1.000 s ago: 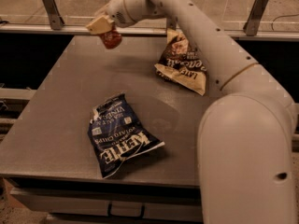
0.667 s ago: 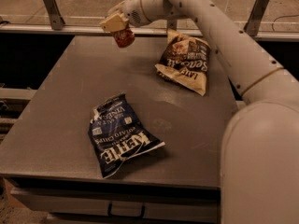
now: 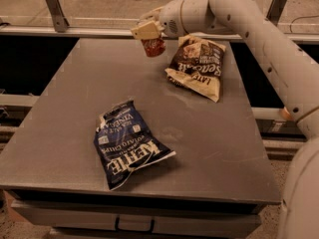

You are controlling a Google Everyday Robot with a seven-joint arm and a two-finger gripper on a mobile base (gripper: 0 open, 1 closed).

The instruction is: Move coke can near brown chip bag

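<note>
Coke can [image 3: 153, 47] clenched in gripper [image 3: 151, 40] (off the surface) | beside brown chip bag [image 3: 197, 66] | grey table [image 3: 55, 113], railing [image 3: 89, 32] behind

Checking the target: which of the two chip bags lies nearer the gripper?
The brown chip bag, far right on the table, right beside the gripper holding the coke can. The blue Kettle bag lies well away, near the front edge.

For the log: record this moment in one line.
gripper: shut on coke can, at table far edge | brown chip bag: lying beside can
</note>
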